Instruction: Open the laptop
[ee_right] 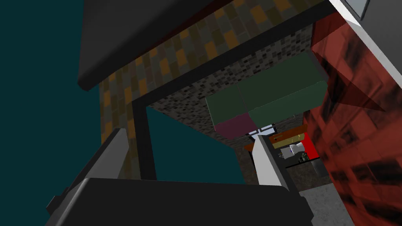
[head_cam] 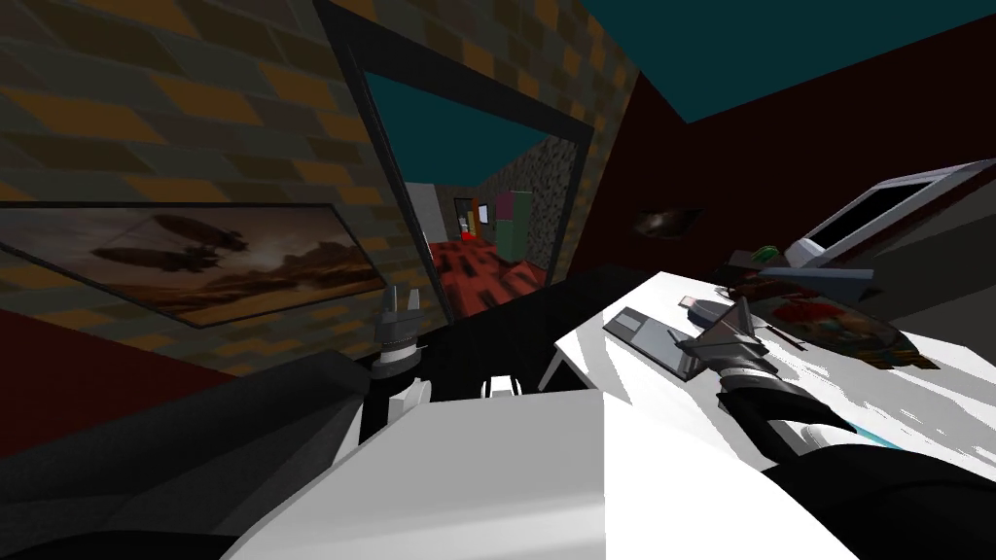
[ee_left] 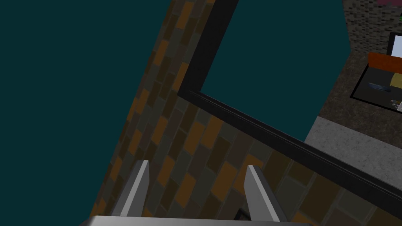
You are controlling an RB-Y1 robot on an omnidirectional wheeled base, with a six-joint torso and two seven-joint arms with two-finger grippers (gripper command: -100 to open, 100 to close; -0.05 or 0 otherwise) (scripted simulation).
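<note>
Head view shows us the flat grey laptop (head_cam: 647,338) on the white table (head_cam: 603,377), just left of our right gripper (head_cam: 737,319), the nearer one; its fingers stand apart, as do those of our left gripper (head_cam: 400,297).

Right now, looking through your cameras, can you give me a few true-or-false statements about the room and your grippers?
1. The left gripper is open and holds nothing. True.
2. The dark grey laptop lies on a white table. True.
3. The left gripper is the one nearest the laptop. False: the right gripper is by it; the left is up by the brick wall.
4. The painting lies on the table. False: it hangs on the brick wall.
5. The right gripper is shut. False: its fingers stand apart.
</note>
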